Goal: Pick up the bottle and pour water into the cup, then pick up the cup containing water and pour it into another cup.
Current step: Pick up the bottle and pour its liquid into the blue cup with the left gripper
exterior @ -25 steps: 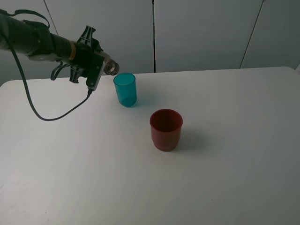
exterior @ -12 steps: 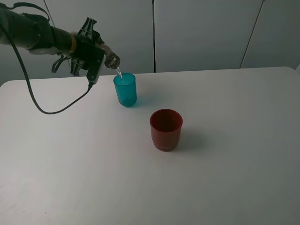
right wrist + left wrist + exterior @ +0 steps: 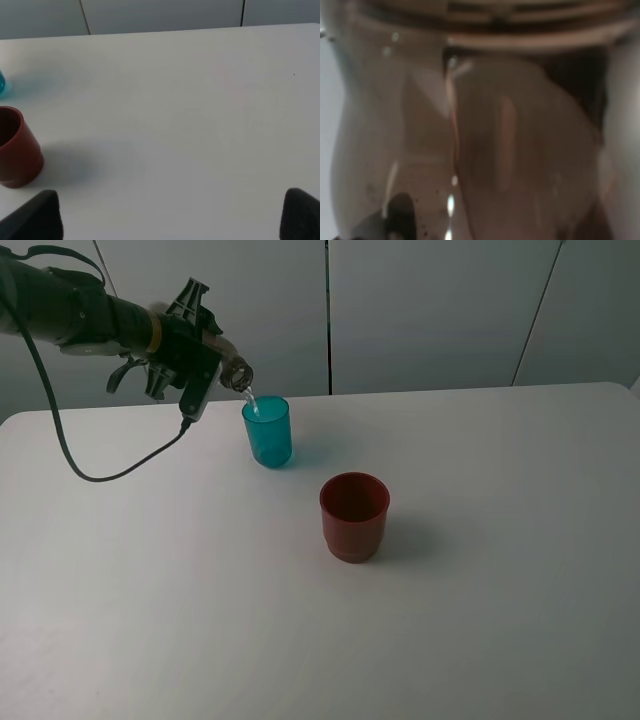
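Pouring from the bottle into the first cup is the step in hand. The left tool [image 3: 192,358] is pinched on the bottle [image 3: 236,373] and holds it tipped almost onto its side over the far left of the tabletop [image 3: 480,600]. The open neck hangs just above the rim of the teal cup [image 3: 267,432], and a thin thread of water [image 3: 252,400] drops from the neck into that cup. How high the water stands inside cannot be told. In the left wrist view the bottle's smoky brown wall fills everything, blurred and very close, so the tool itself does not show there. The teal cup stands upright, and the red cup [image 3: 354,516] stands upright too, nearer the camera and to the right, clearly apart from it. The right tool [image 3: 167,220] shows only in its own wrist view. Its two dark tips sit far apart, spread wide with nothing between them, above bare tabletop with the red cup off to one side. The next move probably calls for rolling the bottle back upright once enough water is in, without letting the neck knock the light teal cup. The bottle then wants setting down clear of both cups. After that the teal cup needs a firm, level grip round its side for the short carry to the red cup.
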